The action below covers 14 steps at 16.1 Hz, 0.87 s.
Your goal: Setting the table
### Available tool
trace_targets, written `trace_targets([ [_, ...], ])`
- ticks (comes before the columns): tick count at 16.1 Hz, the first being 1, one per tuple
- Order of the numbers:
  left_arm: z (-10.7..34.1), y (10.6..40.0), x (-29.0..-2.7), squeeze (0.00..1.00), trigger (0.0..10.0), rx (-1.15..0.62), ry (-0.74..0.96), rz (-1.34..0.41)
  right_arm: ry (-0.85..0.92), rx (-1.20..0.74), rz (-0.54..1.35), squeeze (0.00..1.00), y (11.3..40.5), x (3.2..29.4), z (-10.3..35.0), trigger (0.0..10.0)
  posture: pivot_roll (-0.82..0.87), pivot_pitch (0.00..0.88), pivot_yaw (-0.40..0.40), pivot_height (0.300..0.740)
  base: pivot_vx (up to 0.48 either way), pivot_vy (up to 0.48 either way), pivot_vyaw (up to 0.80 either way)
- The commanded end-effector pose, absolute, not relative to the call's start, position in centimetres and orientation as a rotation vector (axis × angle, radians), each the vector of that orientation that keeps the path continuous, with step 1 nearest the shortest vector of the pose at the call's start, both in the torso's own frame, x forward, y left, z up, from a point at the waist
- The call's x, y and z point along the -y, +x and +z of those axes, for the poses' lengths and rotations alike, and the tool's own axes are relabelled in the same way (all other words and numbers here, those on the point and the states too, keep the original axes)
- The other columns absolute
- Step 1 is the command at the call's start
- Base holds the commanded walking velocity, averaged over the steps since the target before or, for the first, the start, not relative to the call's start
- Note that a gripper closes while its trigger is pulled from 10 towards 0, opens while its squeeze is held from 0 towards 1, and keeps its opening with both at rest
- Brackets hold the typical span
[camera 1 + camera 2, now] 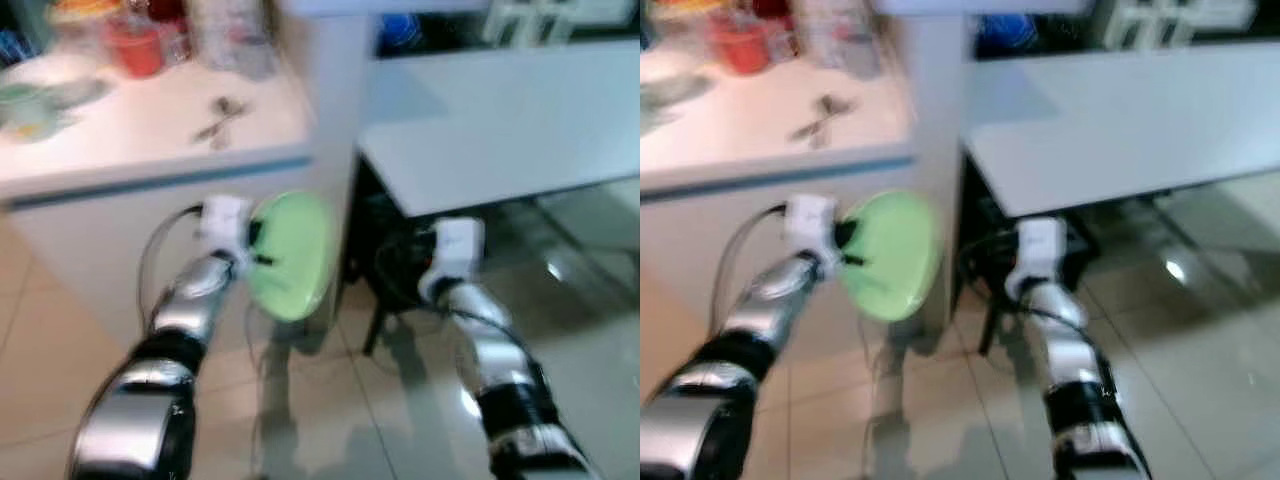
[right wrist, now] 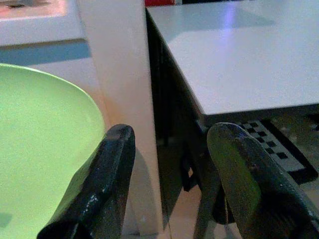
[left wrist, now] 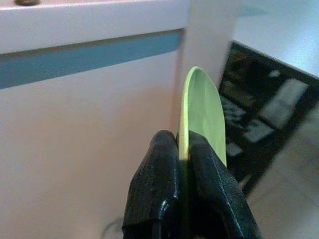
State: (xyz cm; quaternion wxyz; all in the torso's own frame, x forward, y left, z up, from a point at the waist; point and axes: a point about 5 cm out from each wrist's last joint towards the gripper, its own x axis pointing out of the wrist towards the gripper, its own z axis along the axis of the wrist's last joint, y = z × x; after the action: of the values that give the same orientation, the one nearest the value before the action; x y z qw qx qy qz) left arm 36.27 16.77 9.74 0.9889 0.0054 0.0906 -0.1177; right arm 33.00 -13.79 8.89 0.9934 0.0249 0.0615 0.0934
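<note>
Left gripper [image 3: 183,149] pinches the green plate [image 1: 292,255] upright by its rim; the white table [image 1: 500,140] lies far-right, beyond the empty, spread right gripper [image 2: 172,164].

A white counter [image 1: 150,130] adjoins a pale table [image 1: 500,130] over seemingly glossy floor tiles [image 1: 400,420].

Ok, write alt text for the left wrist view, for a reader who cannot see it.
Two black fingers of the left gripper pinch the rim of a pale green round plate, held on edge and seen nearly edge-on. Behind it stands a white counter front with a blue stripe, and beside that a white table top.
</note>
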Motion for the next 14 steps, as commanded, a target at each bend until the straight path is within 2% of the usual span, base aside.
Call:
trace_targets([
  [1, 10.8, 36.7, -15.2, 0.0, 0.0, -0.12, 0.001, -0.273, 0.046, -0.121, 0.153, 0.0, 32.9, 15.1, 9.0, 10.0, -0.03, 0.0, 0.018, 0.74, 0.334, -0.341, 0.0],
  [7, 11.1, 36.6, -15.2, 0.0, 0.0, -0.081, -0.022, -0.282, 0.045, -0.124, 0.164, 0.0, 32.9, 14.9, 8.8, 10.0, -0.03, 0.0, 0.015, 0.74, 0.313, -0.357, 0.0],
  [10, 10.8, 36.4, -15.5, 0.0, 0.0, -0.084, 0.008, -0.244, 0.044, -0.131, 0.173, 0.0, 32.9, 14.8, 8.8, 10.0, -0.02, 0.0, 0.015, 0.74, 0.0, 0.0, 0.0],
  [11, 10.2, 36.3, -16.0, 0.0, 2.1, -0.117, 0.033, -0.198, 0.041, -0.137, 0.184, 0.0, 32.9, 14.7, 8.7, 10.0, -0.02, 0.0, 0.015, 0.74, 0.0, 0.0, 0.0],
  [12, 10.0, 36.3, -16.6, 0.0, 0.0, -0.124, 0.011, -0.155, 0.041, -0.137, 0.186, 0.0, 33.0, 14.7, 8.7, 10.0, -0.02, 0.0, 0.015, 0.74, 0.0, 0.0, 0.0],
  [14, 9.6, 36.1, -18.4, 0.0, 0.0, -0.135, -0.014, -0.059, 0.041, -0.138, 0.191, 0.0, 33.0, 14.6, 8.7, 10.0, -0.02, 0.0, 0.016, 0.74, 0.0, 0.0, 0.0],
])
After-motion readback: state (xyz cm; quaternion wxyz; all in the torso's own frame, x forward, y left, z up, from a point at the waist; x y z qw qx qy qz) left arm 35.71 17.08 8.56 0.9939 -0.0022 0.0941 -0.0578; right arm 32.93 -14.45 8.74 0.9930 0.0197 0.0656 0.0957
